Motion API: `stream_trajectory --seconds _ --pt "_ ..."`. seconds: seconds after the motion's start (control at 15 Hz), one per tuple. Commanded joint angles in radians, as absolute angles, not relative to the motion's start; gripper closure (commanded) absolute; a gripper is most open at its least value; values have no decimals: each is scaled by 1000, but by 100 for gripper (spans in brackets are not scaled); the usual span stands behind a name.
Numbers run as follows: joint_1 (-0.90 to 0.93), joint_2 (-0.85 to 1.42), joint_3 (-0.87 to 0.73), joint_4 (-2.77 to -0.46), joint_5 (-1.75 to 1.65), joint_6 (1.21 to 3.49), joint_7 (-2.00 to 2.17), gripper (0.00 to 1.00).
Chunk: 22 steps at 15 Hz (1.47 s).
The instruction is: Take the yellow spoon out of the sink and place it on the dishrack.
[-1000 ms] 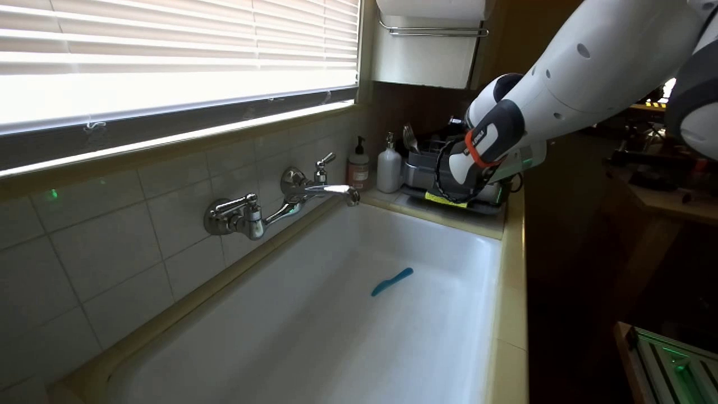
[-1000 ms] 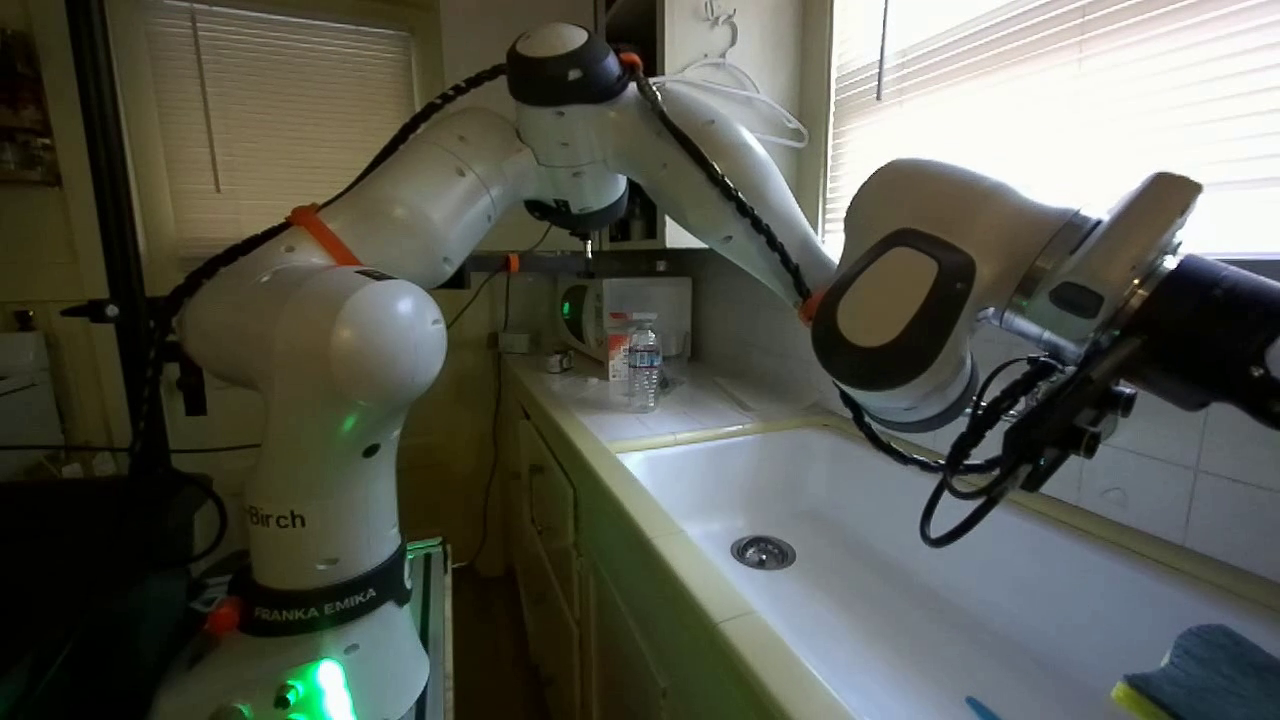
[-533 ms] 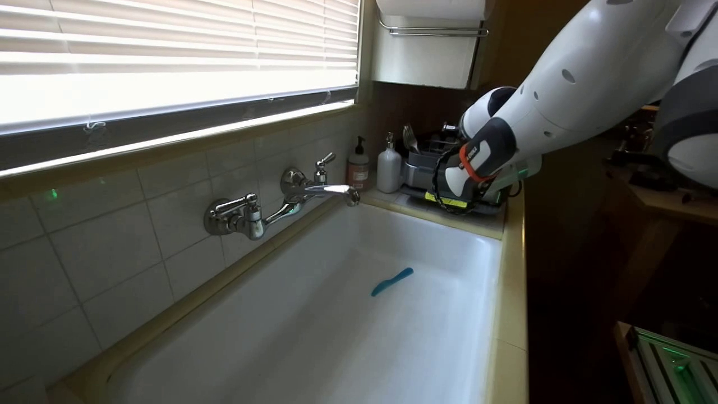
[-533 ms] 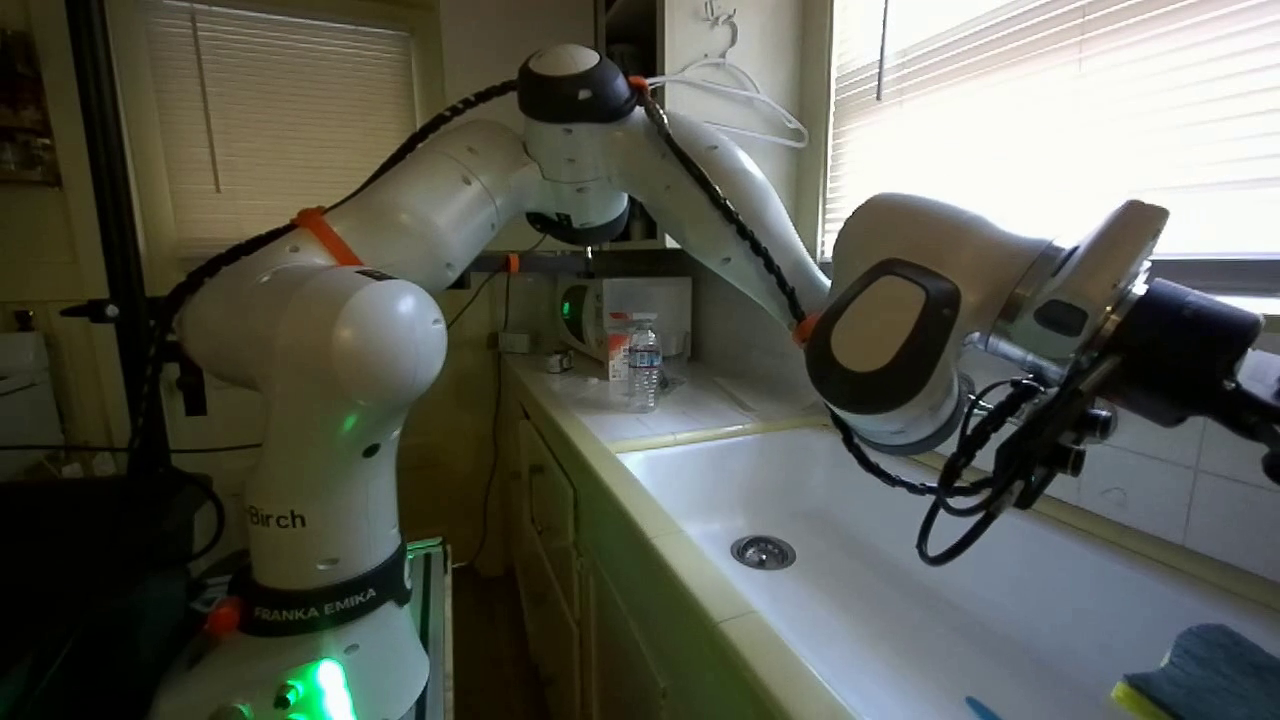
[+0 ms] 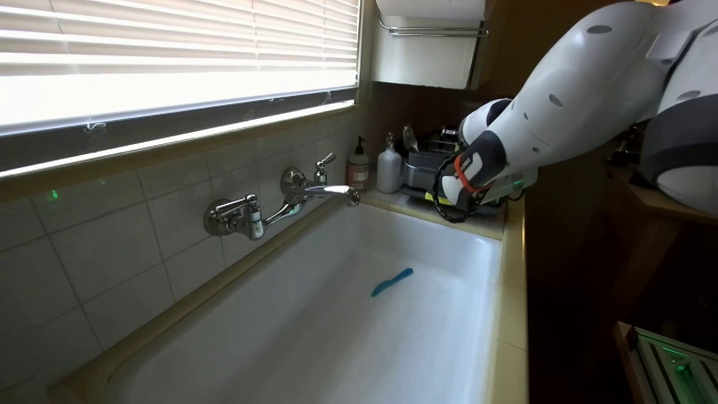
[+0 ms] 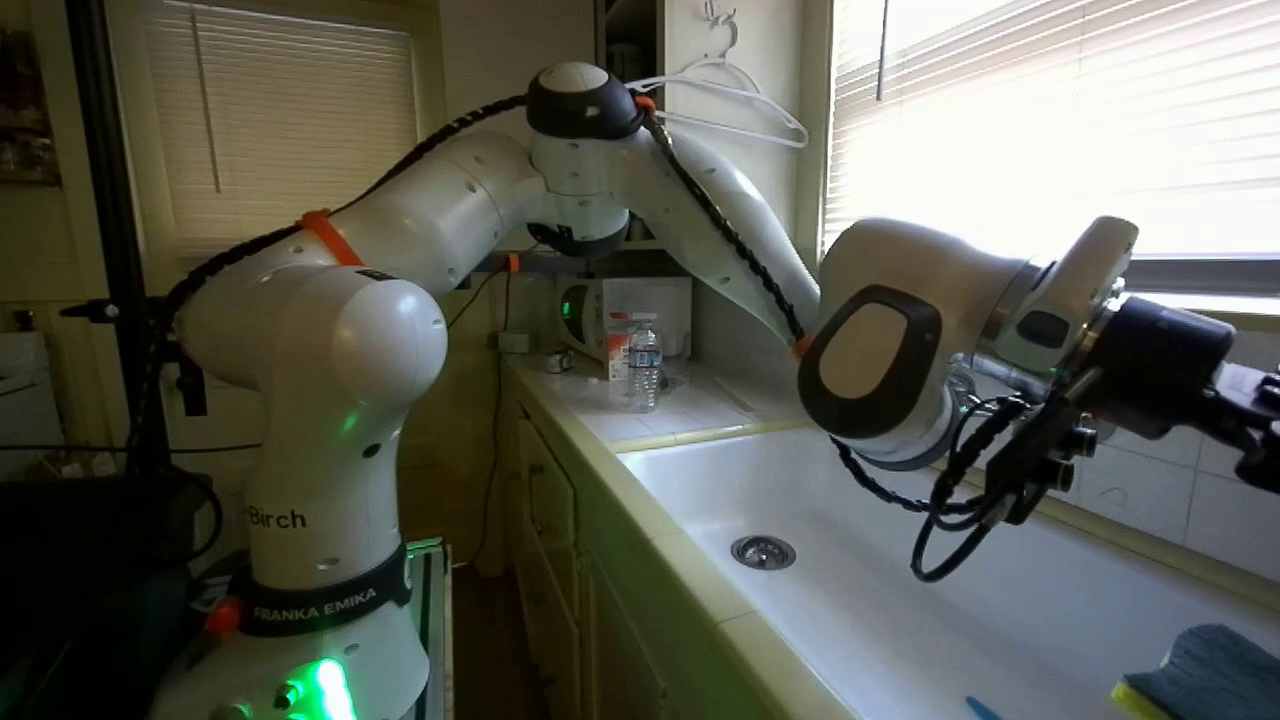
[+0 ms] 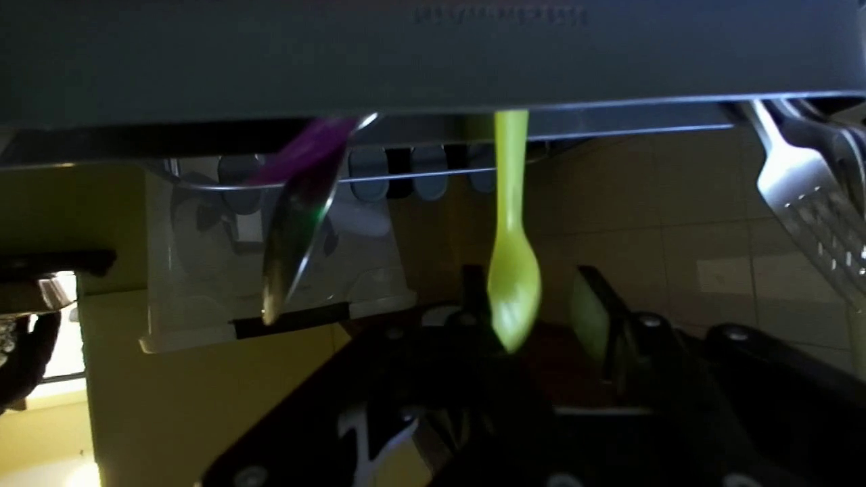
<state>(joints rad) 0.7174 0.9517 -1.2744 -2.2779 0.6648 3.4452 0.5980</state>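
Observation:
In the wrist view the yellow spoon [image 7: 513, 284] stands with its handle in the grey dishrack [image 7: 433, 61] holder and its bowl sticking out. My gripper [image 7: 529, 281] is open there. The bowl lies between its fingers [image 7: 595, 314], close to the other finger; I cannot tell if they touch. In an exterior view the dishrack [image 5: 419, 175] stands beyond the end of the white sink [image 5: 336, 331], partly hidden by the arm, which also hides the gripper. In an exterior view the gripper [image 6: 1262, 430] is cut by the right edge.
A blue utensil [image 5: 392, 281] lies in the sink. A chrome tap [image 5: 331, 192] and two soap bottles [image 5: 389, 168] stand near the rack. A purple-handled utensil [image 7: 298, 216] and metal forks [image 7: 805, 182] flank the spoon. A grey and yellow sponge-like thing [image 6: 1205, 672] shows near the sink.
The arm and gripper have come lower and drawn back a little towards the robot's base, in both exterior views. The blue utensil and the rack have not moved.

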Motion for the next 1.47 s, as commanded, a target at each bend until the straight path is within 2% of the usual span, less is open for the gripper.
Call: stream_trajectory --seconds 0.0,0.27,0.33,0.93,1.4 --pt "739 967 -1281 -2304 690 3486 582 31" --pt "753 935 -1284 -2314 687 3492 572 2" --pt "761 912 -1288 -2318 680 3482 567 0" --pt "870 653 -1352 -2365 615 3402 492 0" --pt "1035 493 -1495 -2391 558 3195 388 0"
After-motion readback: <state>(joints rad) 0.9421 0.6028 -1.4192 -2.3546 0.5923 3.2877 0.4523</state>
